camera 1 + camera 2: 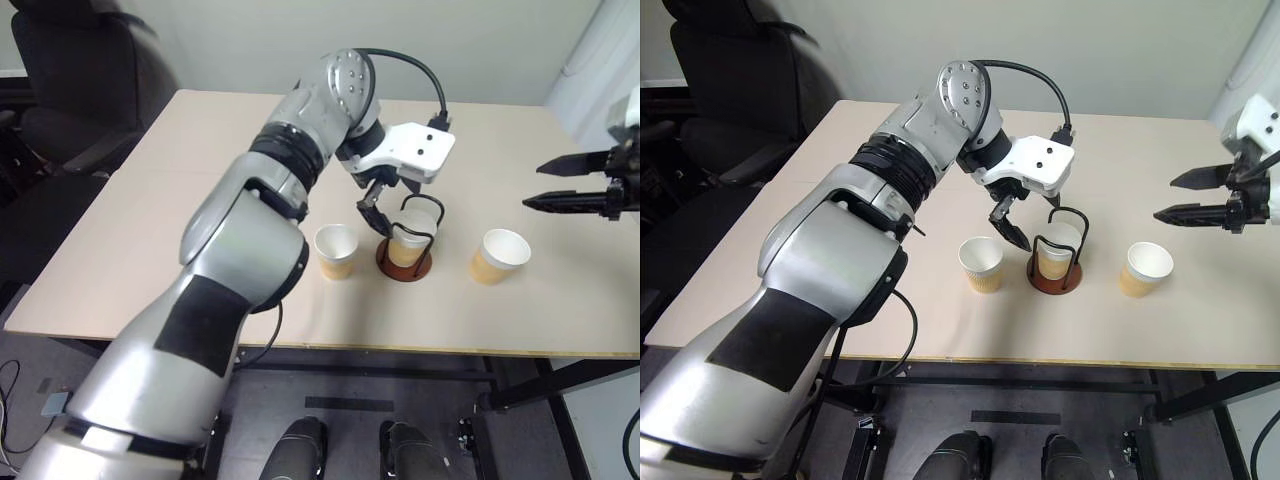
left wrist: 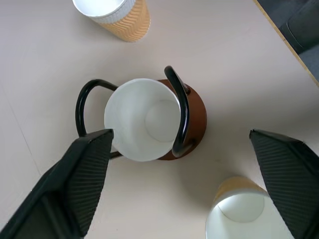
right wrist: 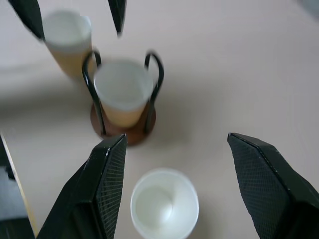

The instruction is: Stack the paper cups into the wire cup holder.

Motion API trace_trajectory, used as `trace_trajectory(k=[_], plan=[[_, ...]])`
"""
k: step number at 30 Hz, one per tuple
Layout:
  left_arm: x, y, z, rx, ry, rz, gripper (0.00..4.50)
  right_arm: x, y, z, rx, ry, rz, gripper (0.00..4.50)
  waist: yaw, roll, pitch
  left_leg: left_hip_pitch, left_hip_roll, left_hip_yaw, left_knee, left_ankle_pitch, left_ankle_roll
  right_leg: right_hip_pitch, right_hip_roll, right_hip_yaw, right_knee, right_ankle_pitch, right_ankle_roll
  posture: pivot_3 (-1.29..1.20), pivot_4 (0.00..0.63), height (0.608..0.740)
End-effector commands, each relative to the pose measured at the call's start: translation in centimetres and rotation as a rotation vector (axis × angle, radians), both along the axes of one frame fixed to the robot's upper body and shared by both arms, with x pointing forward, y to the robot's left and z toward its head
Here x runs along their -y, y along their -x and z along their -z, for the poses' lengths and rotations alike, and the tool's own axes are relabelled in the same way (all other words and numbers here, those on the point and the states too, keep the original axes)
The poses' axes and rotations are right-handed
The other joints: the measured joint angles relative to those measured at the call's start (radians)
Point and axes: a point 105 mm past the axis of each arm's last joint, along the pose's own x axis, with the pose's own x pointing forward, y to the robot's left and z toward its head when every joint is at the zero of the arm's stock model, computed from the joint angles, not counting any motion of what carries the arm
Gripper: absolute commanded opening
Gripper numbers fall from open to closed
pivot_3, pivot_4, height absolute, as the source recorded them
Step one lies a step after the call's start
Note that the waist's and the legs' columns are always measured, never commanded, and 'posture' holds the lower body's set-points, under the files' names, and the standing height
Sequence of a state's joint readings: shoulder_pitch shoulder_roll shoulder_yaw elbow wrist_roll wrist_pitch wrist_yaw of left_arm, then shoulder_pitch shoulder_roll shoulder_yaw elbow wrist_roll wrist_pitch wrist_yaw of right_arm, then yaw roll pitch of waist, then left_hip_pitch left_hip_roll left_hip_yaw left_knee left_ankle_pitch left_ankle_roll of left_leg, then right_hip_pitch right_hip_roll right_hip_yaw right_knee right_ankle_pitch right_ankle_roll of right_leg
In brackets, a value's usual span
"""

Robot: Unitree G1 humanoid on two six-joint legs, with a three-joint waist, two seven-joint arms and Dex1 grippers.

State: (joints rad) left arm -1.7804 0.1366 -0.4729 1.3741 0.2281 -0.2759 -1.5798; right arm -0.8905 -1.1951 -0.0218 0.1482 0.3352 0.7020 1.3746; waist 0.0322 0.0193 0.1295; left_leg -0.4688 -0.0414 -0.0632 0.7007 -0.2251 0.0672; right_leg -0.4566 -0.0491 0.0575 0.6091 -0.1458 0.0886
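three paper cups on the table [image 1: 150,200]: one seated in the wire cup holder [image 1: 404,262], one left [image 1: 336,250], one right [image 1: 499,256]. my left fingers [image 2: 89,164] spread open over the holder, empty; right fingers [image 1: 560,201] open, empty. advice: lift straight clear, avoiding the wire loops.

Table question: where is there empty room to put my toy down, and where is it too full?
Free: the table behind the wire cup holder and beside the left cup. Crowded: the front middle, where the holder, its cup, the left cup and right cup sit under the left gripper.
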Motion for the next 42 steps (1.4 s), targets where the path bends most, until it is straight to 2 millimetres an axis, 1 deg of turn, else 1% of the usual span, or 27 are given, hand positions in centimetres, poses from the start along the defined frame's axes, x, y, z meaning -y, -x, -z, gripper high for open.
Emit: trace_trajectory(k=[1,4,8,10,12,14,16,19,22,26,28,32,35,38,42], plan=[[0.2,0.5,-0.8,0.009,-0.002,0.041,4.48,0.1,0.6,-1.7,0.055,-0.010,-0.001,3.24,0.000,0.000,0.000,0.000,0.000,0.000,0.000,0.000,0.000,0.000,0.000,0.000,0.000,0.000,0.000,0.00,0.150,0.740],[0.6,0.8,-1.8,-0.021,0.109,0.057,4.48,-0.2,1.0,-2.1,0.043,-0.045,-0.012,3.24,0.000,0.000,0.000,0.000,0.000,0.000,0.000,0.000,0.000,0.000,0.000,0.000,0.000,0.000,0.000,0.00,0.150,0.740],[0.9,1.1,-4.1,-0.133,0.358,0.036,4.48,-1.0,1.6,-2.7,0.029,-0.109,-0.038,3.24,0.000,0.000,0.000,0.000,0.000,0.000,-0.001,0.000,-0.001,-0.001,0.000,0.000,0.000,0.000,0.000,0.00,0.150,0.740],[0.7,1.0,-5.4,-0.171,0.490,0.019,4.48,-1.0,1.8,-2.4,0.019,-0.101,-0.037,3.24,0.000,0.000,0.000,0.000,0.000,0.000,-0.001,0.001,-0.001,-0.001,0.000,0.000,0.000,-0.001,0.000,0.00,0.150,0.740],[0.2,0.9,-6.4,-0.216,0.580,-0.001,4.48,-0.9,2.0,-1.7,-0.001,-0.067,-0.028,3.24,0.000,0.000,0.000,0.000,0.000,0.000,-0.001,0.001,-0.001,-0.001,0.000,0.000,0.000,-0.001,0.000,0.00,0.150,0.740],[-1.6,0.6,-7.7,-0.298,0.686,-0.042,4.48,0.2,2.1,0.8,-0.039,0.088,-0.004,3.24,0.002,0.000,0.000,0.000,0.000,0.000,-0.001,0.001,-0.002,-0.001,0.000,-0.001,0.000,-0.001,-0.001,0.00,0.150,0.740],[-3.2,0.4,-8.3,-0.348,0.747,-0.072,4.48,0.7,2.2,2.2,-0.058,0.169,0.002,3.24,-0.002,0.001,-0.001,0.000,0.000,0.000,-0.001,0.001,-0.003,0.000,0.000,0.000,0.000,-0.003,-0.001,0.00,0.150,0.740],[-4.9,-0.1,-8.3,-0.391,0.769,-0.134,4.48,0.9,2.1,3.3,-0.065,0.231,-0.010,3.24,-0.005,0.003,-0.001,0.001,0.000,0.001,-0.001,0.001,-0.003,-0.001,0.000,0.000,0.001,-0.002,-0.001,0.00,0.150,0.740],[-6.4,-0.2,-8.1,-0.422,0.766,-0.186,4.48,0.8,1.5,4.3,-0.057,0.299,-0.031,3.24,-0.006,0.003,-0.001,0.002,0.001,0.001,-0.001,0.002,-0.003,0.000,0.001,0.000,0.002,-0.002,-0.001,0.00,0.150,0.740],[-7.8,0.2,-7.7,-0.435,0.733,-0.199,4.48,0.6,0.5,5.5,-0.055,0.368,-0.064,3.24,-0.010,0.003,-0.001,0.002,0.001,0.001,0.000,0.002,-0.002,0.000,0.001,0.001,0.002,0.000,0.000,0.00,0.150,0.740],[-8.4,0.6,-7.4,-0.444,0.713,-0.198,4.48,0.3,0.1,6.4,-0.071,0.404,-0.095,3.24,-0.008,0.003,-0.001,0.002,0.001,0.001,0.000,0.003,-0.001,0.001,0.001,0.001,0.002,0.000,0.000,0.00,0.150,0.740],[-9.2,1.0,-6.8,-0.448,0.680,-0.192,4.48,0.0,-0.5,8.7,-0.108,0.475,-0.154,3.24,-0.007,0.003,-0.001,0.003,0.001,-0.001,0.001,0.004,-0.001,0.002,0.001,0.000,0.001,0.001,-0.001,0.00,0.150,0.740],[-9.5,1.2,-6.8,-0.450,0.678,-0.183,4.48,-0.2,-0.8,9.9,-0.135,0.501,-0.188,3.24,-0.005,0.004,-0.001,0.003,0.000,-0.002,0.001,0.005,-0.001,0.003,0.001,-0.001,0.000,0.002,-0.002,0.00,0.150,0.740],[-9.6,1.6,-6.8,-0.461,0.683,-0.165,4.48,-0.1,-1.0,11.0,-0.164,0.537,-0.212,3.24,-0.006,0.004,0.000,0.003,0.000,-0.002,0.000,0.006,-0.002,0.003,0.001,-0.001,0.001,0.003,-0.002,0.00,0.150,0.740],[-10.0,1.8,-6.1,-0.462,0.664,-0.157,4.48,0.3,-1.4,12.8,-0.203,0.582,-0.228,3.24,-0.010,0.004,0.000,0.004,0.000,-0.002,0.000,0.006,-0.003,0.004,0.001,-0.002,0.001,0.002,-0.004,0.00,0.150,0.740]])
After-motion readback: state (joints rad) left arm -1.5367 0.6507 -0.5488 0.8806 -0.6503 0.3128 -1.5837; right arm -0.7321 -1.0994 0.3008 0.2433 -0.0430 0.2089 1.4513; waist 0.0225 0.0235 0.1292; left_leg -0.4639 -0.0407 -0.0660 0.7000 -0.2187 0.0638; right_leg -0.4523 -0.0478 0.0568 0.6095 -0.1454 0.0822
